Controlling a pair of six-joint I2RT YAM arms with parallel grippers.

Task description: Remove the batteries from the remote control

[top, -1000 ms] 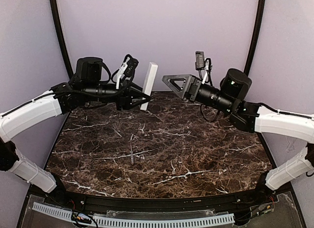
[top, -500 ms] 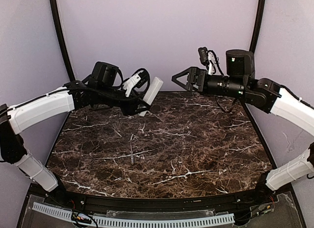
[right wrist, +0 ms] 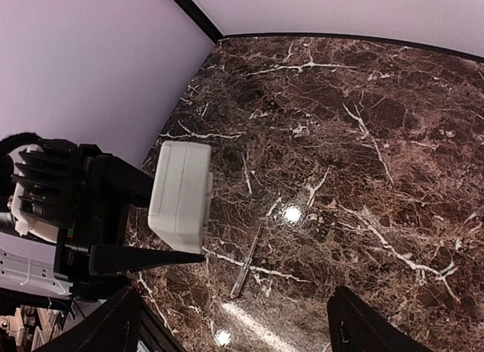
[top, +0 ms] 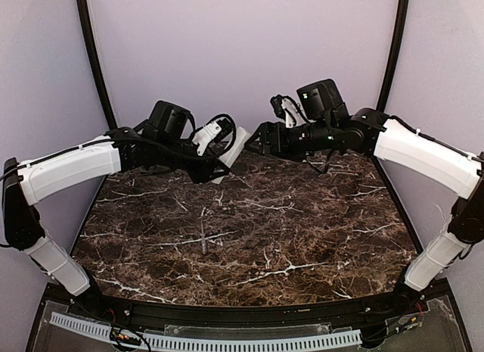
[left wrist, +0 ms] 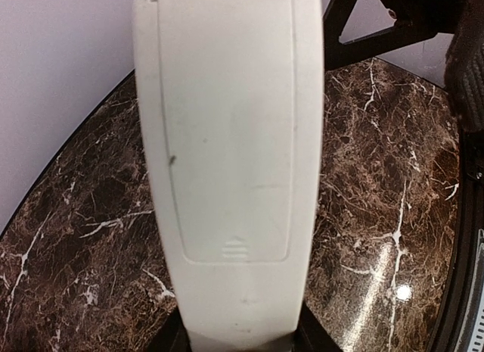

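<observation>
The remote control (top: 236, 144) is held in the air, tilted, with the far edge of the table (top: 302, 238) beneath it. Its battery cover (left wrist: 227, 125) is in place, so no battery is exposed yet. A small ridged arrow mark (left wrist: 236, 248) sits near the cover's lower seam.

At the remote's lower end, the left end effector (top: 221, 163) is clenched on the body, apparently below the cover seam, so the cover should be free to slide. Just beside the remote's upper end, the right end effector (top: 259, 142) is spread wide and carries nothing.

The step in hand looks like getting the cover off. To do it well, the right arm should set one fingertip flat on the ridged mark, press lightly and push along the arrow, which seems to point at the free end. The left grip must stay firm and not twist.

Below the remote and nearer the arm bases, a thin grey stick tool (top: 203, 235) lies on the table. It could serve for prying if the cover sticks.
</observation>
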